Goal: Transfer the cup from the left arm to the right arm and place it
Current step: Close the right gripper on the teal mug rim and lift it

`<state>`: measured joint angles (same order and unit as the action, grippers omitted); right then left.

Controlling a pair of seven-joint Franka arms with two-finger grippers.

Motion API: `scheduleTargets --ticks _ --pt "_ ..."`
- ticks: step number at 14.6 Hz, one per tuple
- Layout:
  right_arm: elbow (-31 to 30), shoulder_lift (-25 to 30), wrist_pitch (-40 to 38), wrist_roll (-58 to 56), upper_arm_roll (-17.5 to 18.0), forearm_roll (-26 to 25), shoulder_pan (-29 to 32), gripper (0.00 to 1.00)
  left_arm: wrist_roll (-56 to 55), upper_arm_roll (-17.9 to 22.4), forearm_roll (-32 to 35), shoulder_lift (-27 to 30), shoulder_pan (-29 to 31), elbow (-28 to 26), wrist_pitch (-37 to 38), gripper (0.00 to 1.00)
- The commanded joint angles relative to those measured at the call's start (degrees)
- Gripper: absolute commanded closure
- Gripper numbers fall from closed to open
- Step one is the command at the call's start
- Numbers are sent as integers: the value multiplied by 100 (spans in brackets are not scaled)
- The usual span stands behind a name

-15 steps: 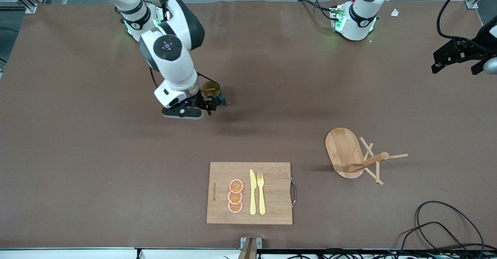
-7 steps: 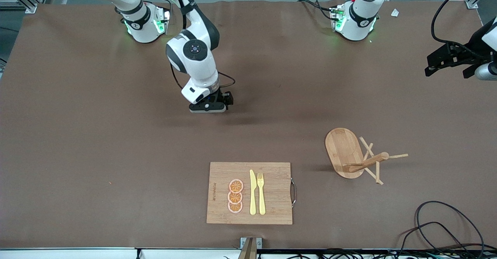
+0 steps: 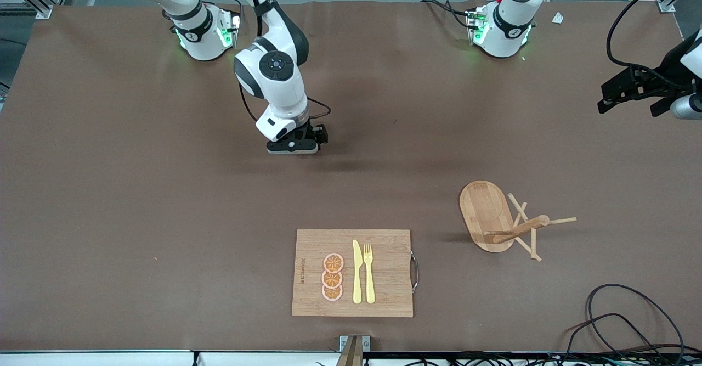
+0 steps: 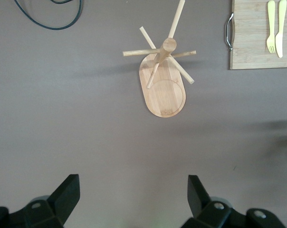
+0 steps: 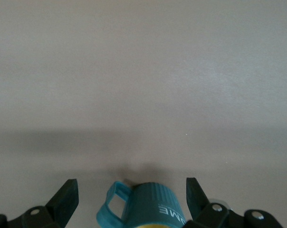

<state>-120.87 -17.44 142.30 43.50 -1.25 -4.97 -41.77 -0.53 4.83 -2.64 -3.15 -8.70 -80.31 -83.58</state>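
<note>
The right gripper (image 3: 307,138) hangs low over the desk (image 3: 109,190), toward the right arm's end, with its fingers (image 5: 65,197) spread wide. The cup (image 5: 150,206) is still below them. The left gripper (image 3: 630,89) waits open, high over the left arm's end. The cutting board (image 3: 384,289), knife (image 3: 357,272), fork (image 3: 368,272) and peg stand (image 3: 485,212) lie nearer the front camera, well apart from the cup.

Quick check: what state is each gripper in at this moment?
Left gripper: open, empty, over the table's left-arm end.
Right gripper: open, fingers still above the cup, not clamped.
</note>
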Motion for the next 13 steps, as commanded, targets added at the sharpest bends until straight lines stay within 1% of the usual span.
scheduleTargets --ticks 1,9,13 --pt "-218 267 -123 141 19 -101 -68 0 -61 1 -166 25 53 -19 -53 0" --pt "-411 223 -115 563 28 -83 -542 0 -61 -8 -184 16 53 -28 -53 0" --pt "-508 206 -62 563 19 -83 -587 0 -61 1 -236 16 53 -37 -53 0"
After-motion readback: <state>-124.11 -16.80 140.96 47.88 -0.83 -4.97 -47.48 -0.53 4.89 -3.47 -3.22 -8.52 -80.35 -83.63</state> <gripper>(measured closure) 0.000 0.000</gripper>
